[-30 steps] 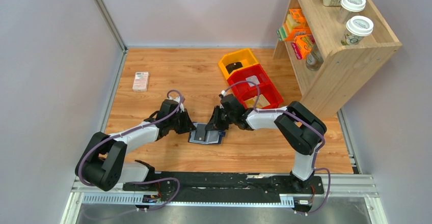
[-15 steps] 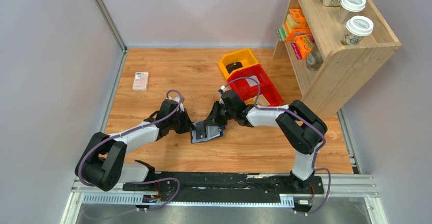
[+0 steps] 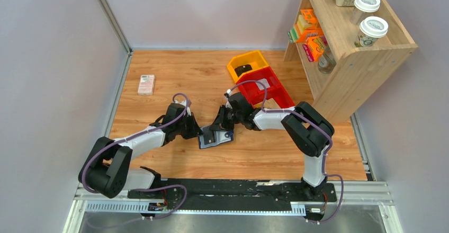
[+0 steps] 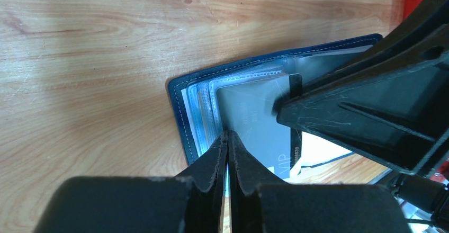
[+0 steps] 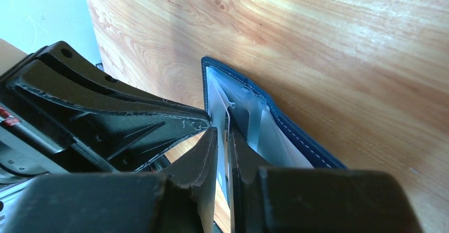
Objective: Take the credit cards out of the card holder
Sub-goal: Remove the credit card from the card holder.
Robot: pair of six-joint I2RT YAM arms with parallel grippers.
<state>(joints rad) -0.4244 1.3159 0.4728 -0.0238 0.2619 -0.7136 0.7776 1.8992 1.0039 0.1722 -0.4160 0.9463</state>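
Note:
The navy card holder (image 3: 214,140) lies open on the wooden table between my two grippers, its right half raised. My left gripper (image 3: 199,133) pinches a clear inner pocket leaf at the holder's near edge (image 4: 180,111), jaws almost touching (image 4: 227,134). A grey credit card (image 4: 254,117) marked VIP sticks partway out of a pocket. My right gripper (image 3: 219,125) is shut on that card's far edge (image 5: 221,131), and its fingers (image 4: 360,108) fill the right of the left wrist view. The holder's navy cover (image 5: 296,136) stands beside the right jaws. The edges of other cards show in the pockets.
A pink-white box (image 3: 146,84) lies at the far left. A yellow bin (image 3: 257,58) holding a small black object (image 3: 244,69) and a red bin (image 3: 275,92) sit just behind the right arm. A wooden shelf (image 3: 365,63) with cups and boxes stands at the right.
The right gripper has shifted a little back, closing onto the card. The holder's right half has tilted up and slid slightly back. The left arm has barely moved.

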